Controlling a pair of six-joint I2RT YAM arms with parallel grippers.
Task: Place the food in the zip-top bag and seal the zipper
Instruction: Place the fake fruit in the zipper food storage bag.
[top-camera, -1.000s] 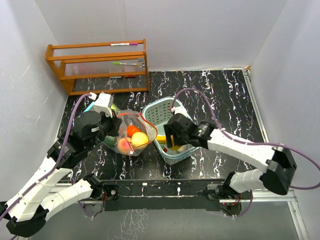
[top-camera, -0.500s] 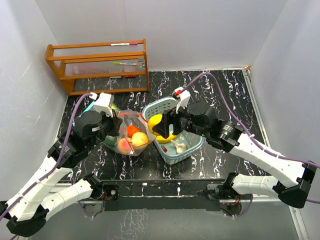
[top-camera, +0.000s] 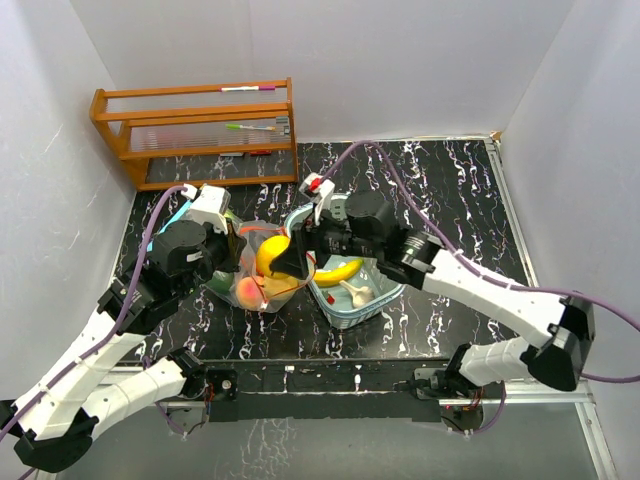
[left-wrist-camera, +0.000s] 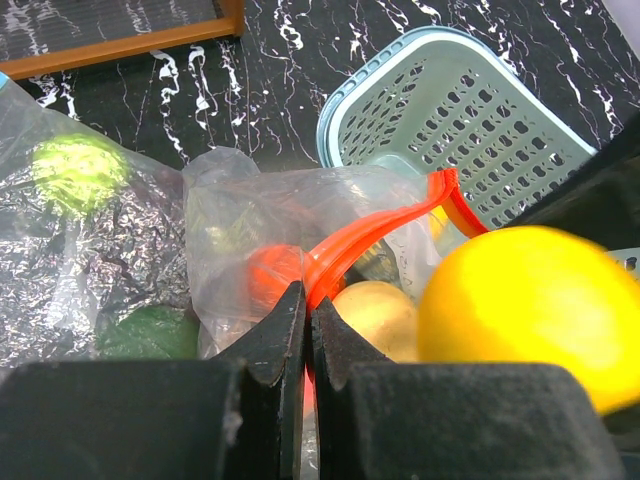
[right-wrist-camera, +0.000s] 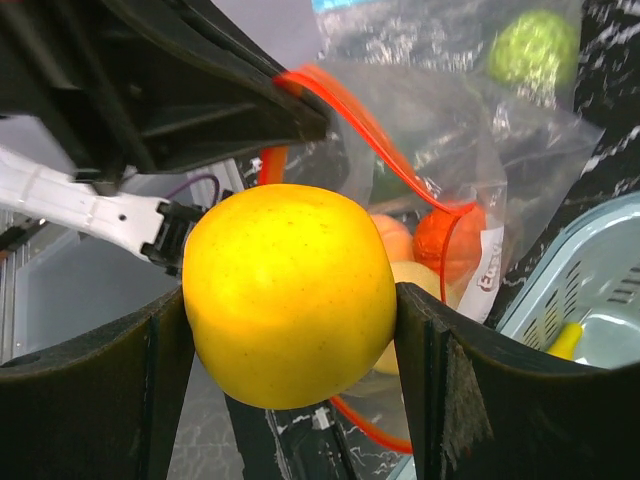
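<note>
The clear zip-top bag (top-camera: 252, 285) stands left of the basket, its red zipper (left-wrist-camera: 380, 235) gaping. My left gripper (left-wrist-camera: 307, 300) is shut on the zipper rim and holds the mouth up. Food lies inside the bag: an orange piece (left-wrist-camera: 270, 275), a pale yellow one (left-wrist-camera: 375, 315) and a dark green one (left-wrist-camera: 150, 330). My right gripper (right-wrist-camera: 295, 320) is shut on a yellow apple (right-wrist-camera: 290, 295), which hangs just above the bag's mouth (top-camera: 272, 252). A banana (top-camera: 338, 272) and a pale piece (top-camera: 355, 293) lie in the teal basket (top-camera: 325, 215).
A wooden rack (top-camera: 195, 130) with pens stands at the back left against the wall. The basket sits right beside the bag, under my right arm. A light green piece (left-wrist-camera: 80, 170) shows through crinkled plastic to the bag's left.
My right gripper has come up out of the basket with the yellow apple and carried it left, over the bag's mouth. The left gripper has kept its hold on the zipper.
</note>
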